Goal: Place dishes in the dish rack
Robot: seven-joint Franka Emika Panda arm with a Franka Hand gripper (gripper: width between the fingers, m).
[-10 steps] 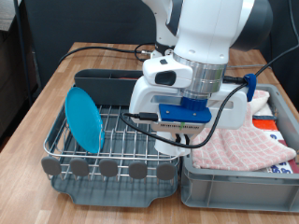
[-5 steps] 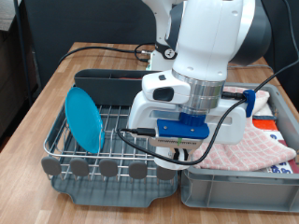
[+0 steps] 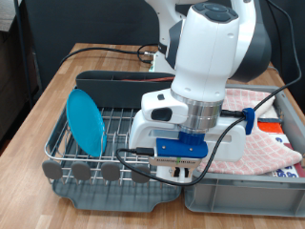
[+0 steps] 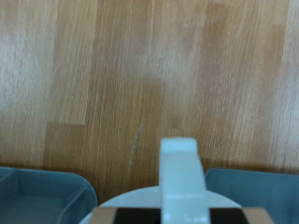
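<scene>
The light-blue plate [image 3: 86, 120] stands on edge in the dish rack [image 3: 119, 132], at the exterior view's left. My gripper [image 3: 178, 172] hangs low over the rack's front right corner, its fingers mostly hidden by the hand. In the wrist view the gripper [image 4: 179, 216] is shut on the white mug [image 4: 140, 207], whose handle [image 4: 179, 173] sticks up between the dark finger pads. The wooden spoon is out of view.
A grey plastic bin [image 3: 238, 187] stands right of the rack and holds the pink-and-white checked cloth [image 3: 264, 143]. A black cable [image 3: 105, 50] runs across the wooden table [image 3: 57, 86] behind the rack. The rack's round knobs [image 3: 93, 170] line its front edge.
The arm has moved toward the exterior view's bottom and lower, from over the rack's right side to its front right corner. The plate has not moved.
</scene>
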